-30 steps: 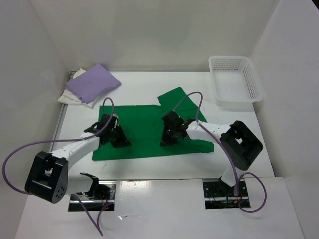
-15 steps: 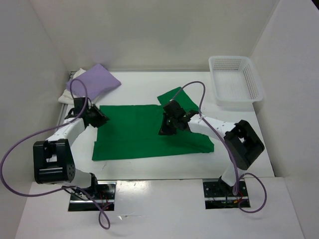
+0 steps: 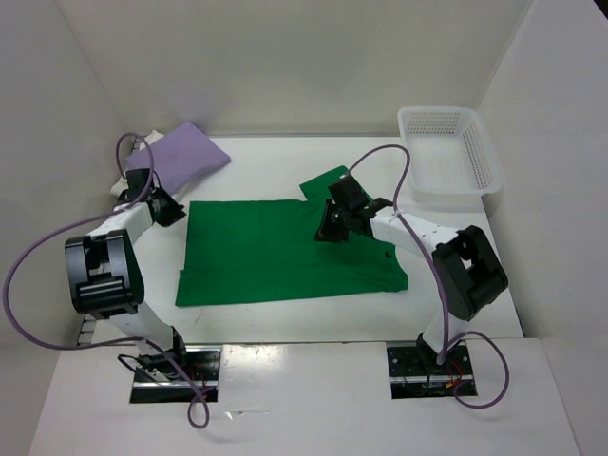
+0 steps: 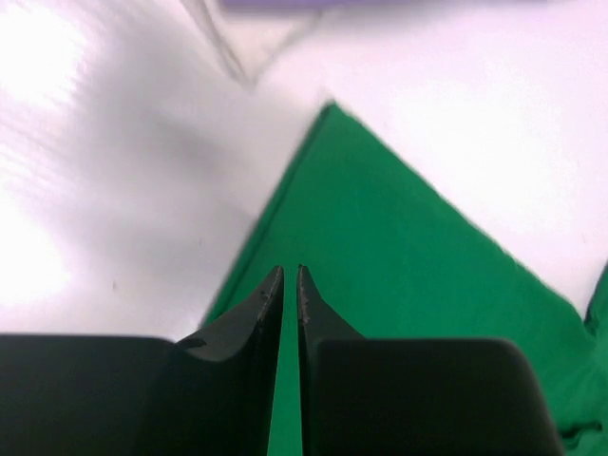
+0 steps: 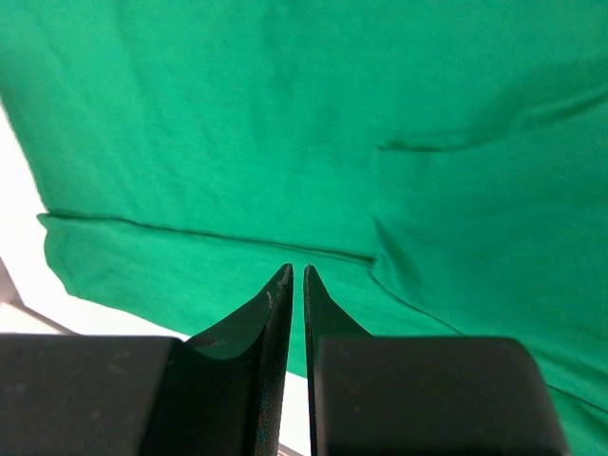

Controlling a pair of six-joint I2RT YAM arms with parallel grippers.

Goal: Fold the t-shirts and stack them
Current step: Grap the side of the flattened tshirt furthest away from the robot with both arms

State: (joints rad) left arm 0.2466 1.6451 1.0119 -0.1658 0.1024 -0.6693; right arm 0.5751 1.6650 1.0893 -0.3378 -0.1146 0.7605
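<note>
Left gripper stood with jaws nearly closed, corner of green t-shirt lay just ahead, right gripper was equally narrow, cloth fold ahead.

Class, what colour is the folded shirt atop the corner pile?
Lilac shirt; top external view.

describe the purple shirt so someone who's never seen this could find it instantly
Look to the far left corner of the white table. A folded lilac shirt lies there on top of a white shirt. It is the only purple cloth, unlike the green shirt spread flat mid-table.
</note>
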